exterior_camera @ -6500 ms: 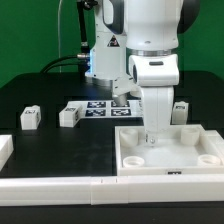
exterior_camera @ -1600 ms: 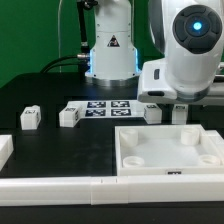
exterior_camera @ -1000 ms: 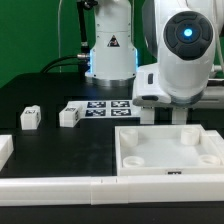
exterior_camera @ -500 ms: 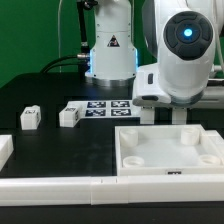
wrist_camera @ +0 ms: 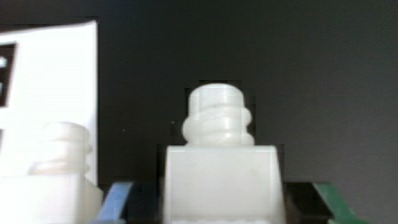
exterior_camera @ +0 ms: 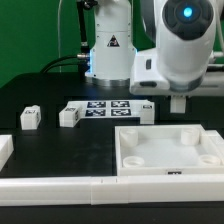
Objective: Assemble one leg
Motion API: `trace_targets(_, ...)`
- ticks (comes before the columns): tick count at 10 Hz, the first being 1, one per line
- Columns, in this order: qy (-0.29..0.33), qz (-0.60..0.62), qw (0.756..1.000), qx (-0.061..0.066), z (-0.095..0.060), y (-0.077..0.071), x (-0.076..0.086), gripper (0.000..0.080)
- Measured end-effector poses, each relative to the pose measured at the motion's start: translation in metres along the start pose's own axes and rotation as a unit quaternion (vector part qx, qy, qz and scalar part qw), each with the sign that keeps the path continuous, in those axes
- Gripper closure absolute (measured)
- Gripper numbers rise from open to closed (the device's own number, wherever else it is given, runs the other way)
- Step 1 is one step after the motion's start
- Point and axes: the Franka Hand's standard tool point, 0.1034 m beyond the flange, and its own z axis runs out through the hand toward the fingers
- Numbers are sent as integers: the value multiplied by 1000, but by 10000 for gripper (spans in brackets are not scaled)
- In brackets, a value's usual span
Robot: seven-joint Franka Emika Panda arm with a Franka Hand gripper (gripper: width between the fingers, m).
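At the exterior view's right, beyond the panel (exterior_camera: 170, 156): end effector (wrist_camera: 222, 198) clenched on the leg (wrist_camera: 221, 150).
The leg's block sits between both fingers with its ribbed stud exposed. Whether it touches the desk (exterior_camera: 60, 145) cannot be told.

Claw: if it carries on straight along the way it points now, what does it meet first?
Likely the bare black table: the claw holds the leg, and beyond its tip the wrist view shows tabletop. Depth unclear.
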Motion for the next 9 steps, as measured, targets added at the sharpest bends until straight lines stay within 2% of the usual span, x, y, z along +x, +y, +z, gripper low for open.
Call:
trace_targets(2, 7, -4, 1000, 0, -23, -3, -13, 508)
trace_targets(5, 45, -5, 999, 4, -24, -5, -5, 508)
trace_targets(9, 231, -14, 973, 15, -31, -10, 3, 508)
